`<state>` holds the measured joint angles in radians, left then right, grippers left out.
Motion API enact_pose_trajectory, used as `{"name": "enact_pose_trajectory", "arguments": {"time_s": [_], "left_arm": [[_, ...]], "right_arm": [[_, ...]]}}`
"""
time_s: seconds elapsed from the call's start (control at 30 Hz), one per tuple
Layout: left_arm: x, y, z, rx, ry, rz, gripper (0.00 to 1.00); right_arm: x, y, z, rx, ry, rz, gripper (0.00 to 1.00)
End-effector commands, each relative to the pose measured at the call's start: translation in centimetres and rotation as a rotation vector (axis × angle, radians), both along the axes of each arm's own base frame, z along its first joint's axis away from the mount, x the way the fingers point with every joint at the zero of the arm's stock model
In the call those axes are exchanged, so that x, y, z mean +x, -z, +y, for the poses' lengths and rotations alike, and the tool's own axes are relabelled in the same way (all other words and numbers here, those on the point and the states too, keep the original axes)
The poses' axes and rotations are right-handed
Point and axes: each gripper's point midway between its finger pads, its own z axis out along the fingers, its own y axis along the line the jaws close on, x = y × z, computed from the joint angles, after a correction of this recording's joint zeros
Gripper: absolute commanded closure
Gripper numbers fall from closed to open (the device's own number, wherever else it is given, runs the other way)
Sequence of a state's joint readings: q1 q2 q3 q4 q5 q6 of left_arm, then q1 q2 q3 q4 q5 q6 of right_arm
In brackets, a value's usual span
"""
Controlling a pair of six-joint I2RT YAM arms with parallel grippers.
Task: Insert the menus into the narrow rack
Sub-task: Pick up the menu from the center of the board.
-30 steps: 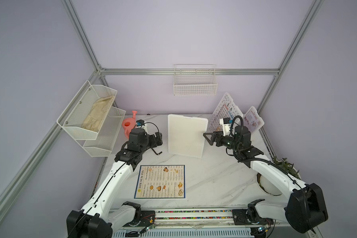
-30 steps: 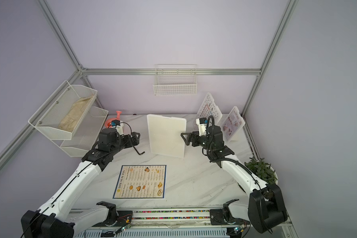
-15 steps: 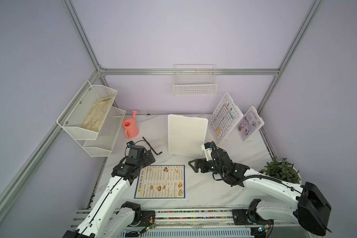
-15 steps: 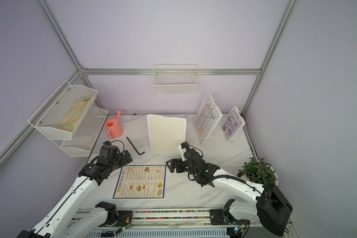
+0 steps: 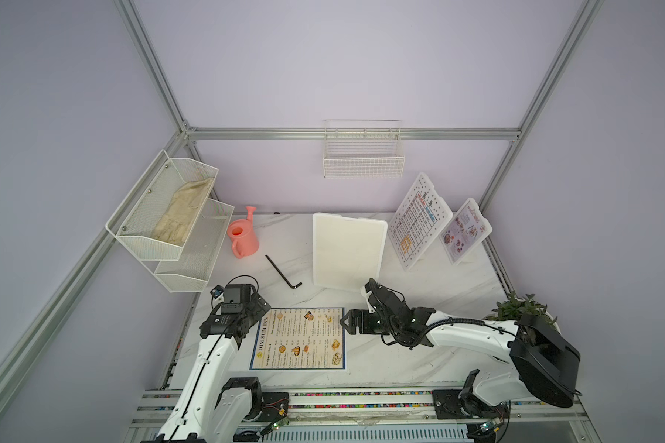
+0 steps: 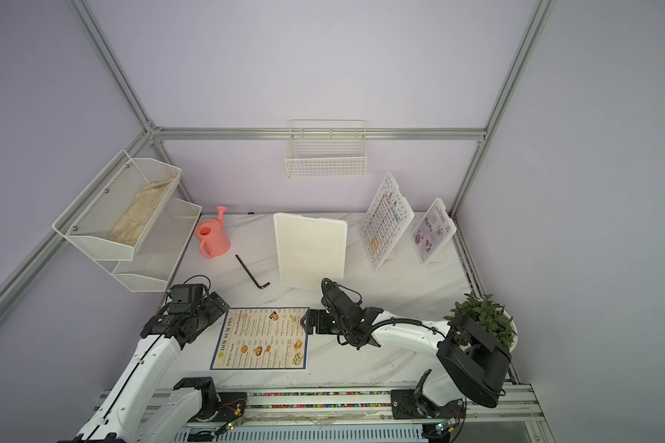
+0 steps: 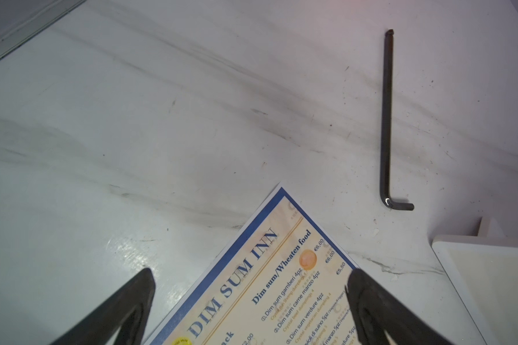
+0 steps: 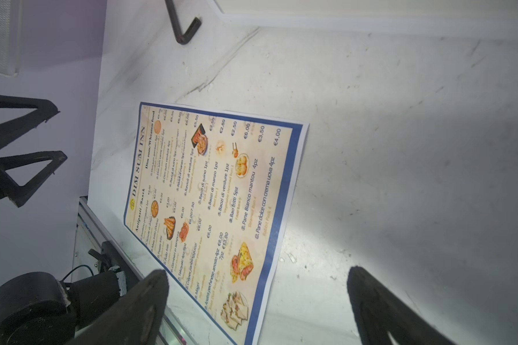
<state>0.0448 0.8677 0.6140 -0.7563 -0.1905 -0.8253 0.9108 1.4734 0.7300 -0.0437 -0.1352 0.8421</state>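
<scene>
Left wrist view looks down on one corner of the "DIM SUM INN" menu [image 7: 266,292], which lies flat and face up on the marble surface [image 7: 132,119]. The left jaws stand wide open, one on each side of that corner, holding nothing. They do not touch the sheet. A black hex key [image 7: 386,119] lies just beyond, apart from the sheet.

In both top views the menu sits near the front of the surface, between the two arms. Its long axis appears to run side to side. Its title end points toward the left arm [image 5: 212,364], with the lettering running front to back. The right jaws, also fully open and empty, sit at the opposite short edge near its far corner. In the right wrist view that edge passes between them.

The dotted table sheet [image 5: 417,222] and the small photo card [image 5: 465,232] stand propped side by side at the back right, leaning back with their long axes upright. A wire rack [image 5: 363,161] hangs on the back wall above a white board [image 5: 348,251].
</scene>
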Motion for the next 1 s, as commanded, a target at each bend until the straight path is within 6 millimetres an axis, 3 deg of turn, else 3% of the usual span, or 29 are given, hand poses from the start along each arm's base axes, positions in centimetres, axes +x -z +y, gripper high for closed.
{"name": "enact_pose_trajectory", "arguments": {"time_s": [0.0, 0.2, 0.57, 0.97], "left_arm": [[-0.4, 1.4, 0.3, -0.039, -0.041, 0.013, 0.00], [0.1, 3.0, 0.7, -0.053, -0.026, 0.035, 0.00], [0.2, 5.5, -0.5, -0.129, 0.002, 0.092, 0.00], [0.0, 7.2, -2.1, -0.215, 0.039, 0.117, 0.00]], "right_arm": [[-0.7, 0.9, 1.1, 0.048, -0.006, 0.077, 0.03], [-0.8, 2.3, 1.1, 0.027, 0.015, 0.127, 0.04], [-0.9, 3.9, 1.3, 0.013, 0.047, 0.192, 0.14], [-0.8, 5.0, 0.6, 0.001, 0.088, 0.234, 0.16]]}}
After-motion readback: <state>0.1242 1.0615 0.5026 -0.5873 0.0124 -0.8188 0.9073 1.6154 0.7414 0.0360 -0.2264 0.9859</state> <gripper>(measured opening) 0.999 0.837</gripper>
